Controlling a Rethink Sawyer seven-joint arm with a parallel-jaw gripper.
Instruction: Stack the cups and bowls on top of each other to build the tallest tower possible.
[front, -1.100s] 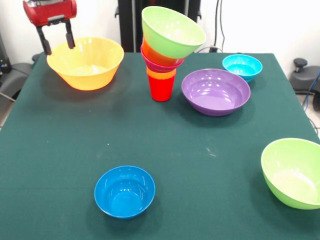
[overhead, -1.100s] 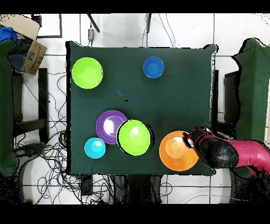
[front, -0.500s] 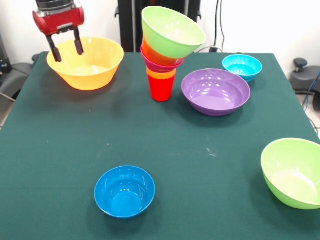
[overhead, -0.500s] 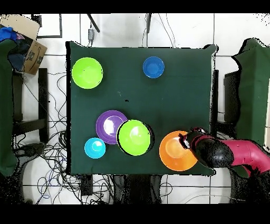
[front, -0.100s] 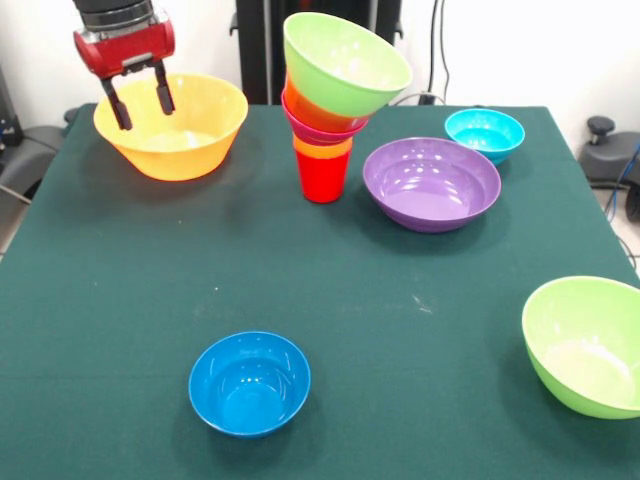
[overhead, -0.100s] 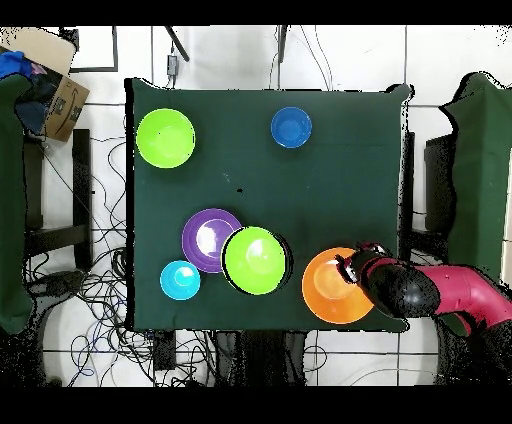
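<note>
The front camera looks across the green table from fairly close, angled downward; the overhead camera looks straight down from farther off (floor shows on every side); both share most of the tabletop, turned half round between them.

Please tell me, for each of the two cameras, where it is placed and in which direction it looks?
Front view: across the table from the robot, facing it over the dark blue bowl; only the red pincer shows, open above the yellow-orange bowl.
Overhead view: above the table, looking straight down; the red and black arm enters from the right.
Shared: the tower, purple bowl, both bowls named above.
</note>
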